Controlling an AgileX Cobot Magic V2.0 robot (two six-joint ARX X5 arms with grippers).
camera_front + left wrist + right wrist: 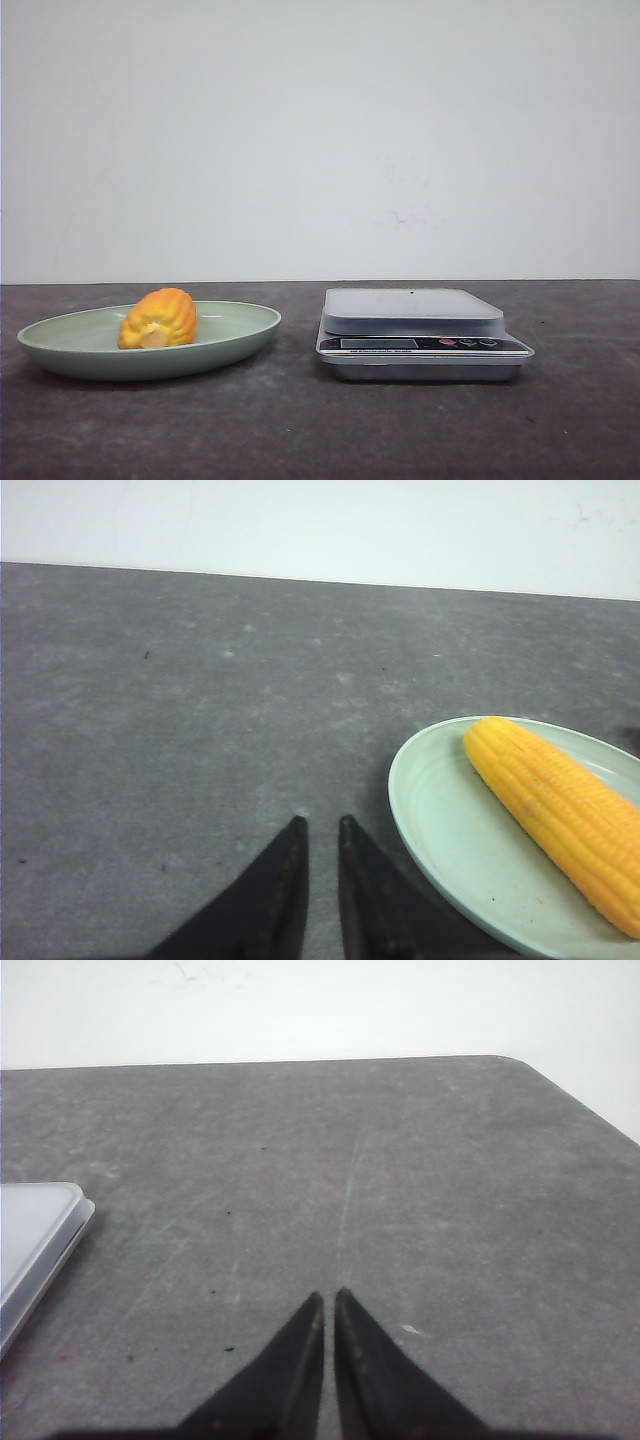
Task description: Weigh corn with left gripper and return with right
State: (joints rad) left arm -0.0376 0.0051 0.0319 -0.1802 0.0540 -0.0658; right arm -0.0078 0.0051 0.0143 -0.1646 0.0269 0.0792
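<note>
On the dark table [300, 430] the scale [415, 310] stands bare beside the green plate [240, 325] where the corn [160, 318] lies, so weighing looks not yet begun: the left gripper [320, 825], fingers nearly together and empty like the right gripper [329, 1298], must open and reach onto the plate.

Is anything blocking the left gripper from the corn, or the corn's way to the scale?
Nothing visible. The left gripper faces bare table beside the plate, where the corn lies uncovered. Between plate and scale only bare table shows.
</note>
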